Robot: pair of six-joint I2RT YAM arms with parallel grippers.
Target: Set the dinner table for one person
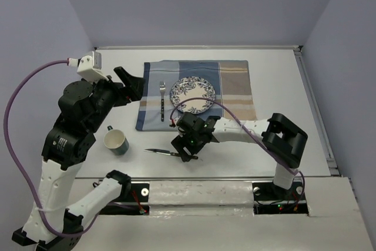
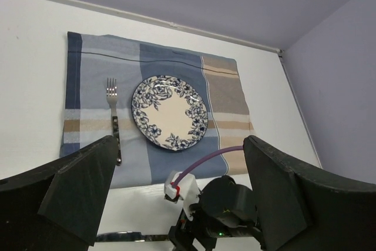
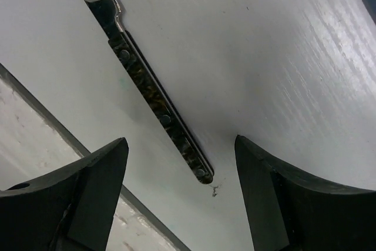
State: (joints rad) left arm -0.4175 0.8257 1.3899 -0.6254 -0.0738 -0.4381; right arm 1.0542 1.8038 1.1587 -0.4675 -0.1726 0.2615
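Note:
On the white dinner table [image 1: 276, 80] lies a blue-and-tan plaid mat [image 1: 235, 83]. On it are a blue-flowered plate [image 1: 192, 95] and, to its left, a fork [image 1: 162, 99]. A knife [image 1: 158, 152] with a dark handle lies on the bare table in front of the mat. My right gripper [image 1: 187, 154] is open just above the handle's end; in the right wrist view the handle [image 3: 158, 110] runs between my open fingers [image 3: 100, 174]. My left gripper [image 1: 134, 84] is open and empty, raised at the mat's left edge. It looks down on the plate [image 2: 169, 111] and fork [image 2: 113, 116].
A green-and-cream mug [image 1: 116, 141] stands on the table, left of the knife, near the left arm. The table's front edge [image 3: 70, 139] runs close beside the knife. The right arm's purple cable [image 1: 235, 119] arcs over the mat's front right corner.

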